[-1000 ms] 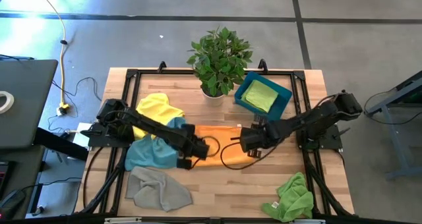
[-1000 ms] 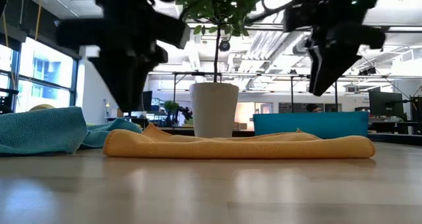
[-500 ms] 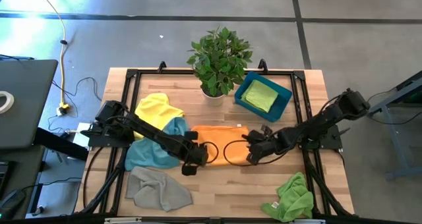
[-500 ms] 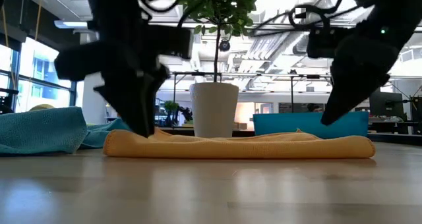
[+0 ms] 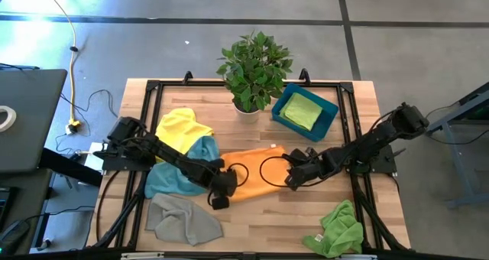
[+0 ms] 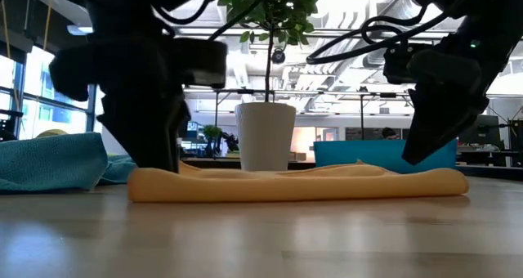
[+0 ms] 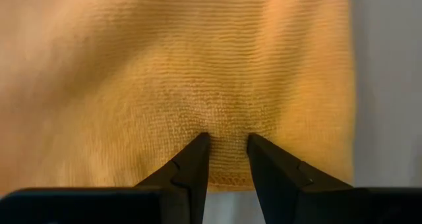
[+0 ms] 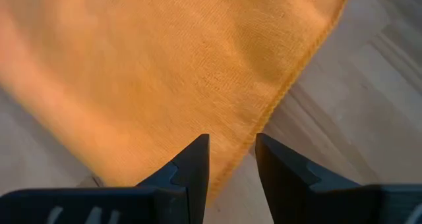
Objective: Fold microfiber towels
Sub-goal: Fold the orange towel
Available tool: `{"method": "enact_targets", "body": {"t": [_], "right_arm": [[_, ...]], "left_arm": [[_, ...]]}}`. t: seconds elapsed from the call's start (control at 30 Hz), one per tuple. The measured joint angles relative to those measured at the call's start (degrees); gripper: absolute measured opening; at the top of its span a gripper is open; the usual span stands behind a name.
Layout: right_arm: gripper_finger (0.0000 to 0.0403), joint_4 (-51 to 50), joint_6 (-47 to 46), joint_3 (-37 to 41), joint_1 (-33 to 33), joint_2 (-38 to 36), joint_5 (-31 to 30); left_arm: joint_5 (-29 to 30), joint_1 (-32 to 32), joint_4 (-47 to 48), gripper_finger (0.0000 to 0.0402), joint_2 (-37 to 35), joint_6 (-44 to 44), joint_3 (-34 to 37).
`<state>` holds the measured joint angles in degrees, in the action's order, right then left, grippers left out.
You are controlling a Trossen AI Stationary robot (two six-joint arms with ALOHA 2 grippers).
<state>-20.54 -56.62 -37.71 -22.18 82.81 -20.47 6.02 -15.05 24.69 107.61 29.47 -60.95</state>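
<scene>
The orange towel lies flat at the table's middle; it also shows in the low view. My left gripper is down on its near left corner, and the fingers stand close together on the cloth in the left wrist view. My right gripper is at the towel's near right corner, with the hemmed edge running between its fingers. A yellow towel, a light blue towel, a grey towel and a green towel lie around it. My left gripper is down on the orange towel with its two fingertips still a little apart, just inside the near hem at the left corner. The fingers come from above, pointing down. The towel lies on the table. My right gripper is open just over the towel's hemmed edge near the near right corner. It comes from above, slanting in from the table's right. The towel lies on the table, slack.
A potted plant stands at the far middle. Beside it is a teal bin with a folded green towel in it. A black frame runs round the table. Bare wood shows along the near middle.
Both grippers have gone toward the table's near edge and down to the orange towel's near corners. The towel's near left corner has been drawn toward the near edge, so the cloth now lies skewed; its far edge has stayed almost where it was.
</scene>
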Motion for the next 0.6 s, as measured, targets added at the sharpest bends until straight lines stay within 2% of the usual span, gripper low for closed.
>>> {"method": "enact_targets", "body": {"t": [0.37,0.6], "right_arm": [[0.0184,-3.3,-0.5,0.1,4.0,0.0,-0.6],[0.0188,6.7,-2.9,5.6,5.1,0.0,-0.8]], "left_arm": [[-1.5,0.0,-2.8,0.0099,0.2,-1.6,0.1],[-1.0,0.0,-2.9,0.0099,0.2,-1.6,0.1]]}}
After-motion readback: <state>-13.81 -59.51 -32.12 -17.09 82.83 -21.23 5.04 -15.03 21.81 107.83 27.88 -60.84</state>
